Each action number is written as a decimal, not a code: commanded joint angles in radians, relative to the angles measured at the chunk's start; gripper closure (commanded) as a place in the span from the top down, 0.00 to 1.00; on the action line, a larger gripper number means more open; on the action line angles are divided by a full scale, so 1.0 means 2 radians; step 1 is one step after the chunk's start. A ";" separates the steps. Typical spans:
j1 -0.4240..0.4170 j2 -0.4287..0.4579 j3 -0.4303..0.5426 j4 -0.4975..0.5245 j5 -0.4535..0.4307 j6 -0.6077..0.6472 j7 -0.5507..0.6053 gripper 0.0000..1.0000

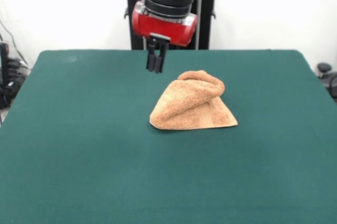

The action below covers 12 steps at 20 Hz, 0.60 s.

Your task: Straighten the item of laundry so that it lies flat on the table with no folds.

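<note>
The item of laundry is an orange-tan terry towel bunched into a folded heap near the middle of the dark green table. Its upper part is rolled over on itself, and a flat corner points toward the front right. A woven band shows along its lower edge. My gripper hangs from the red and black arm, above the table and just to the left of and behind the towel. Its black fingers sit close together with nothing between them. The gripper is not touching the towel.
Green tabletop stretches wide on every side of the towel. Cables and dark equipment sit off the table's left edge, and a small dark object lies beyond the right edge.
</note>
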<state>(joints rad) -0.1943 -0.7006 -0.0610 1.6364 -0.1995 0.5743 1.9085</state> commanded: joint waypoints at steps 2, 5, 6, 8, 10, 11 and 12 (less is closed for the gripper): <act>0.012 0.024 0.055 0.042 -0.032 0.021 -0.025 0.00; 0.010 0.023 0.063 0.045 -0.040 0.004 -0.026 1.00; 0.009 0.023 0.065 0.044 -0.039 0.004 -0.028 1.00; 0.016 0.021 0.061 0.042 -0.041 0.007 -0.023 1.00; 0.018 0.021 0.062 0.042 -0.036 0.013 -0.015 1.00; 0.018 0.021 0.063 0.041 -0.035 0.017 -0.013 1.00; 0.020 0.022 0.064 0.040 -0.032 0.019 -0.009 1.00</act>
<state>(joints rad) -0.1921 -0.7006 -0.0603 1.6364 -0.2450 0.5743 1.9085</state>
